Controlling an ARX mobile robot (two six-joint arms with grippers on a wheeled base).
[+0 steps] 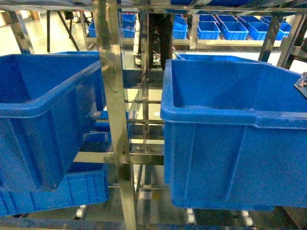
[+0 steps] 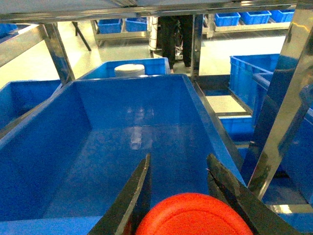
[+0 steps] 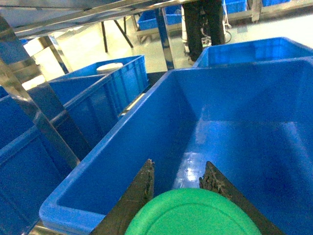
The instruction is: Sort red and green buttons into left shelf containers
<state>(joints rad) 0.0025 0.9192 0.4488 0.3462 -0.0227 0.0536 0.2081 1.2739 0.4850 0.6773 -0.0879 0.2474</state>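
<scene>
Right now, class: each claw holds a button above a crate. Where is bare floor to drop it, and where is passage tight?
The left claw grips the red button over a crate with bare floor wall to wall. The right claw holds the green button over an equally bare crate. It is tight at the steel upright between crates.

Two buttons, one red button, one green button.

red button: only the cap shows, cut by the bottom edge; body hidden
green button: cap only, cut at bottom edge
left crate: cut by left edge
person: head cut off at top
right gripper: barely visible at right edge
</scene>
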